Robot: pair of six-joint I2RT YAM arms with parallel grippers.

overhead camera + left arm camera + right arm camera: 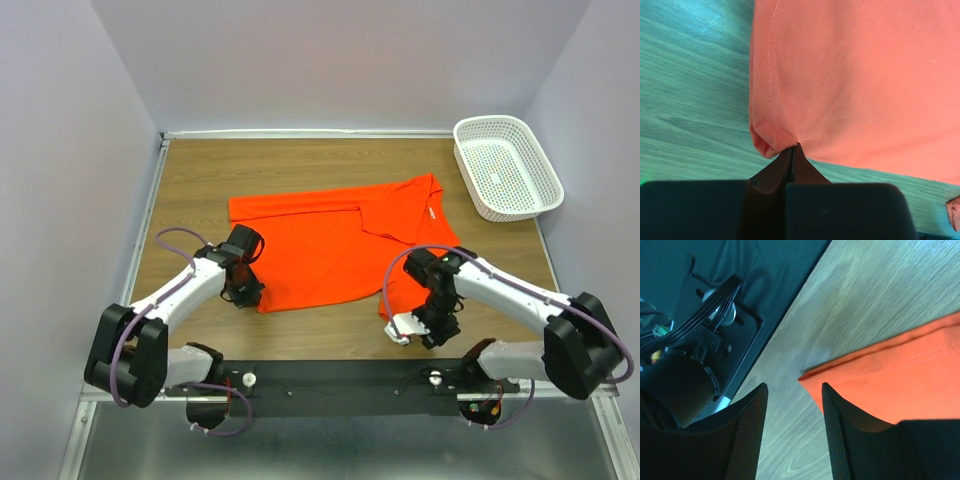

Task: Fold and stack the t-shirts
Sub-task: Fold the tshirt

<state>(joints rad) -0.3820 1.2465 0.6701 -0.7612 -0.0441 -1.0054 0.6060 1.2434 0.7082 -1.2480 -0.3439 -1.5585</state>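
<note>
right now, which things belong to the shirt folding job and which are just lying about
Belongs to the job:
orange-red t-shirt
left gripper, shut on its near left corner
right gripper, open at its near right corner

Just lying about:
white basket, far right

The one wooden table (200, 180) carries one orange-red t-shirt (330, 250) and one white perforated basket (548, 180). There are two arms, the left arm (180, 290) and the right arm (510, 290). Each has one gripper, giving two in total: the left gripper (794, 150) and the right gripper (792, 390). Each gripper has two fingers (747, 435), four overall, and one black base plate (340, 385) spans the near edge.
</note>
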